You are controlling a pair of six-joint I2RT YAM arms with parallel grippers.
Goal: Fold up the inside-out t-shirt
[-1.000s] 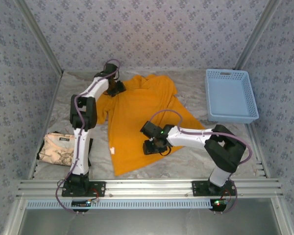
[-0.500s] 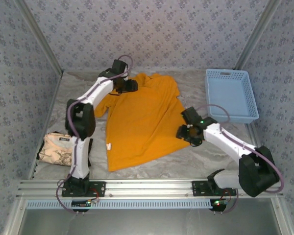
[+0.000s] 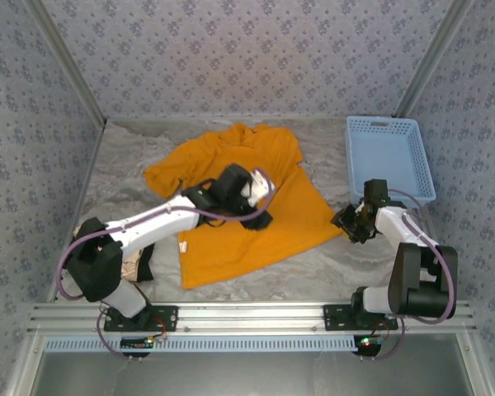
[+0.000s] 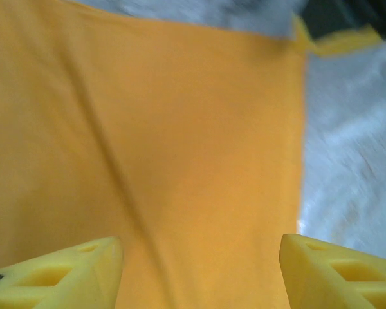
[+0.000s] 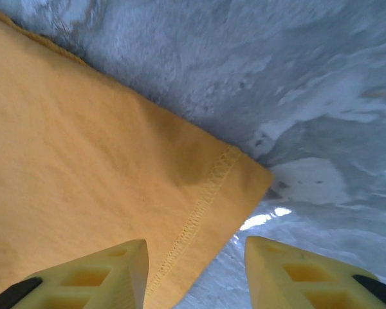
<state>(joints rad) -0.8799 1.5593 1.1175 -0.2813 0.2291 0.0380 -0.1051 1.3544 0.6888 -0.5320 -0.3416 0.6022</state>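
Note:
The inside-out t-shirt (image 3: 231, 177), plain orange-yellow, lies spread on the grey table with its collar toward the back. My left gripper (image 3: 260, 216) hovers over the middle of the shirt. In the left wrist view its yellow fingertips (image 4: 64, 273) stand wide apart above smooth orange cloth (image 4: 180, 141), so the left gripper (image 4: 202, 277) is open and holds nothing. My right gripper (image 3: 346, 221) sits at the shirt's near right corner. In the right wrist view the right gripper (image 5: 196, 270) is open, with the stitched hem corner (image 5: 225, 180) lying between and just ahead of its fingers.
A light blue basket (image 3: 389, 157) stands at the back right, just beyond the right arm. A beige cloth (image 3: 134, 266) lies at the left edge, partly covered by the left arm. Patterned walls close in the table on three sides.
The left arm swung from the shirt's collar at the back down to its middle, opening wider. The right arm moved right from the shirt's lower middle to its right hem corner.

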